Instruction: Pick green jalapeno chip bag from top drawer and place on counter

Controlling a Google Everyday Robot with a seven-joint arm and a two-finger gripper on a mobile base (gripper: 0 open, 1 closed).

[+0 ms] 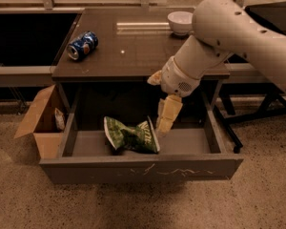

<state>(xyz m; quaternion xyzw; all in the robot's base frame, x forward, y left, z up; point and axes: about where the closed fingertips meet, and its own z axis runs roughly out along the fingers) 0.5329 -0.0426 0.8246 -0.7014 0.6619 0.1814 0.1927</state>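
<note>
The green jalapeno chip bag [131, 136] lies crumpled on the floor of the open top drawer [140, 168], left of its middle. My gripper [159, 106] hangs from the white arm just under the counter's [133, 51] front edge. It reaches down into the drawer, open and empty. Its lower finger [168, 116] points down beside the bag's right end, close to it; I cannot tell if it touches.
A blue soda can [83, 45] lies on its side at the counter's left. A white bowl [180, 22] stands at the back right. A brown cardboard box [43, 123] sits on the floor left of the drawer. Dark metal frame legs [257, 113] stand at the right.
</note>
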